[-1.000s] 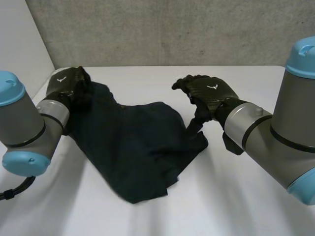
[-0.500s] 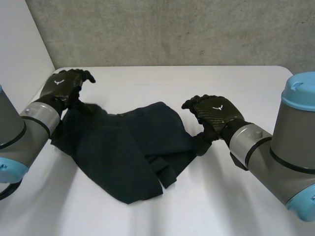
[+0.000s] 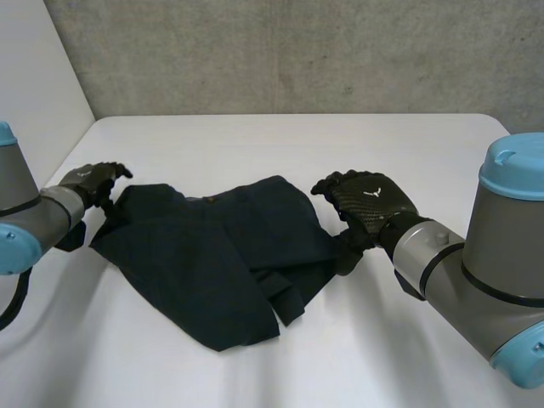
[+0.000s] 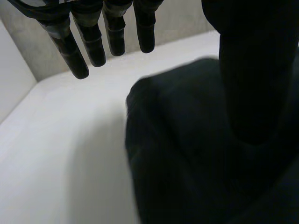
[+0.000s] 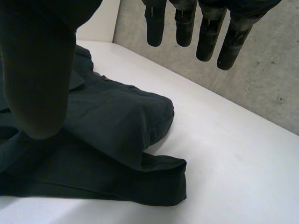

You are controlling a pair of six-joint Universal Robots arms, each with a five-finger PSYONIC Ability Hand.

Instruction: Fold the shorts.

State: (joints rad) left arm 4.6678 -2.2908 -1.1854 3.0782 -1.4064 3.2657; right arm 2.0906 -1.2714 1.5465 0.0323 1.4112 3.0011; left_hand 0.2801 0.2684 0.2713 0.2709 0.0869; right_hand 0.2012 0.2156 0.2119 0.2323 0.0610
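Cloth of a dark navy, matt and finely woven, makes up the crumpled shorts (image 3: 212, 263), which are spread on the smooth white table (image 3: 255, 140) a little left of its middle. A rough triangle is formed by the garment. Its long axis runs across the table from the corner by the left arm to the corner by the right arm, and a third, blunter lobe points towards the near edge. Soft ridges and overlapping layers are seen across the surface, and a doubled flap lies along the nearer right side. In the right wrist view the shorts (image 5: 107, 121) are shown with a thick folded hem at the corner nearest the hand and a small brownish stud (image 5: 104, 78) on the upper layer. The table (image 5: 233, 158) is seen beside that corner.

The black left hand (image 3: 89, 180) is held at the far left corner of the shorts. In its wrist view its fingers (image 4: 96, 44) are seen straight and slightly apart over the table (image 4: 60, 149), with nothing between them and the thumb. The shorts (image 4: 187, 158) lie on the thumb's side, and whether they are touched cannot be told. The black right hand (image 3: 367, 200) is poised over the right corner of the garment. Its fingers (image 5: 208, 35) are straight and spread, the thumb is set well apart from them, and no cloth is gripped. A rough grey concrete wall (image 3: 297, 51) is seen behind the table.
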